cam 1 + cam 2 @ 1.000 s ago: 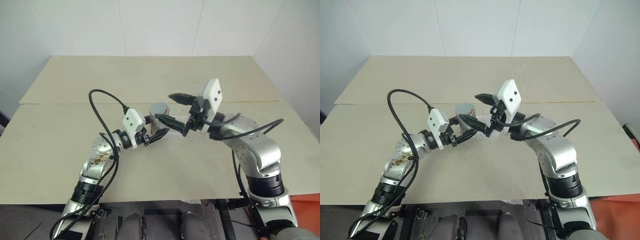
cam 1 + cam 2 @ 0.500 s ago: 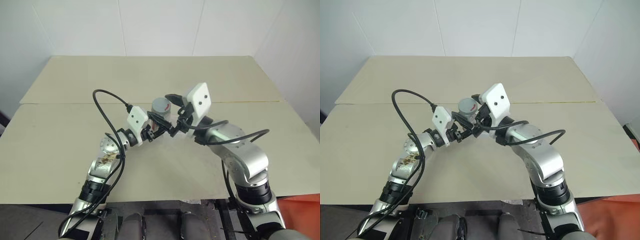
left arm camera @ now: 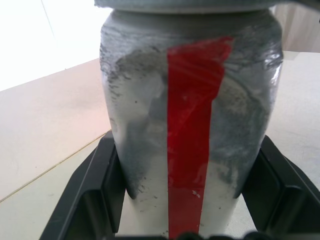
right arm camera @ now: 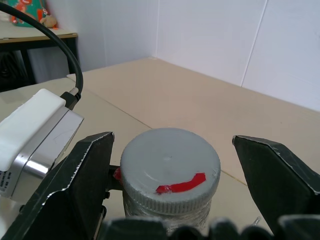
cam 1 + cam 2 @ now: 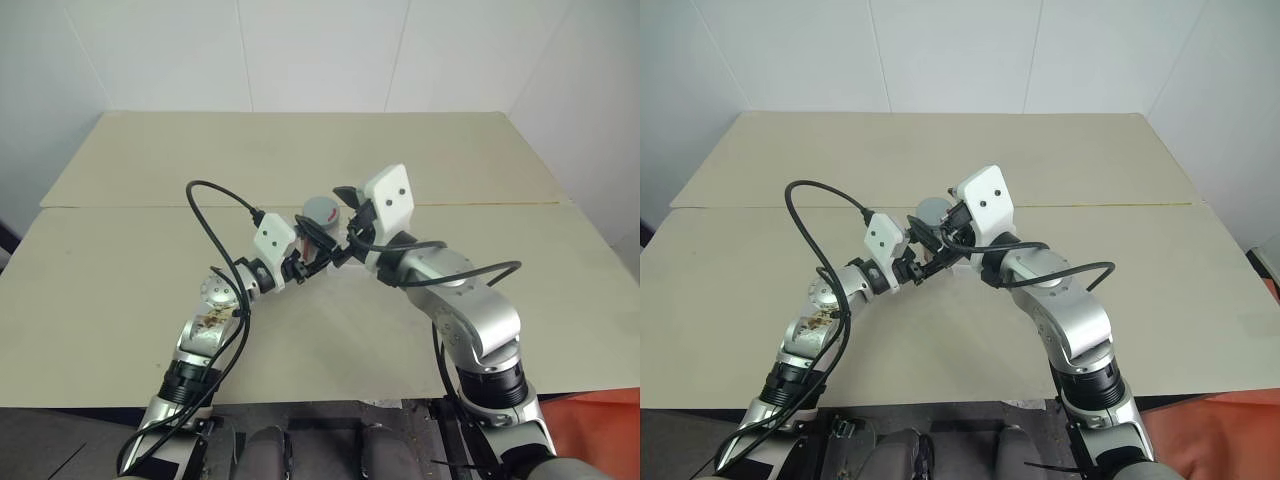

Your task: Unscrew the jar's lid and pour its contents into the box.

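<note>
My left gripper (image 5: 308,258) is shut on the jar (image 3: 190,125), a silvery-grey cylinder with a red vertical stripe, and holds it upright above the table. One black finger (image 3: 95,195) presses each side of its lower body. The grey lid (image 4: 170,162) sits on the jar and carries a short red mark. My right gripper (image 5: 333,216) is open and comes in from the right, with its fingers (image 4: 85,185) on either side of the lid and a gap on both sides. The contents are visible inside the jar. The box is out of view.
The tan table (image 5: 150,300) spreads wide on all sides, with a seam across its far part. A black cable (image 5: 205,215) loops up from my left wrist beside the jar. White walls stand behind the table.
My right gripper has swung in from the right of the jar and now straddles the lid, still open. The left gripper and the jar have kept their place.
</note>
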